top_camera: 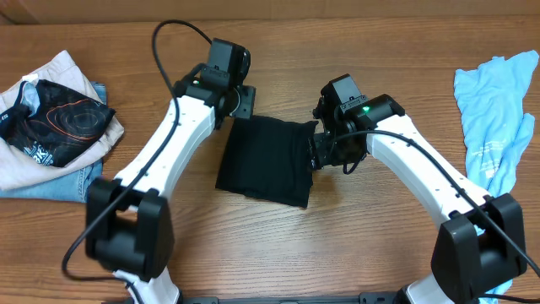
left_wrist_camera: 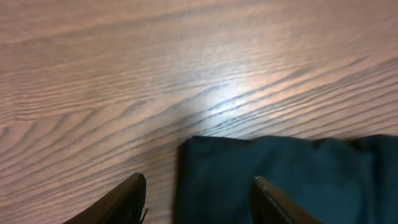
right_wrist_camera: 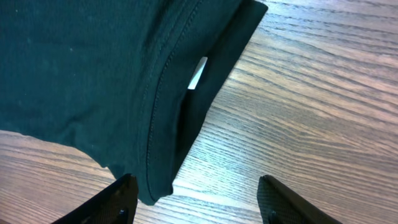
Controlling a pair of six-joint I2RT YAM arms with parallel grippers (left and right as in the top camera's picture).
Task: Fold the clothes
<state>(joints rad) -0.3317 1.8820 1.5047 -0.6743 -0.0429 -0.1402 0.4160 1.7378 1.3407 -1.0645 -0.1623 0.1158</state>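
The clothes, a plain black T-shirt (top_camera: 266, 160), lie folded into a compact rectangle in the middle of the wooden table. My left gripper (top_camera: 241, 105) hovers at its far left corner. In the left wrist view that gripper (left_wrist_camera: 199, 186) is open, and the corner of the shirt (left_wrist_camera: 286, 168) lies under the gap, nearer the left finger. My right gripper (top_camera: 319, 152) sits at the shirt's right edge. In the right wrist view it (right_wrist_camera: 196, 190) is open, with the stitched hem of the shirt (right_wrist_camera: 112, 74) ending just by its left finger and bare wood between the fingers.
A pile at the left edge holds a black garment with orange-and-white swirls (top_camera: 55, 122) on beige cloth (top_camera: 63, 72) and denim (top_camera: 51, 186). A light blue shirt (top_camera: 498, 118) lies crumpled at the right edge. Bare wood surrounds the folded shirt.
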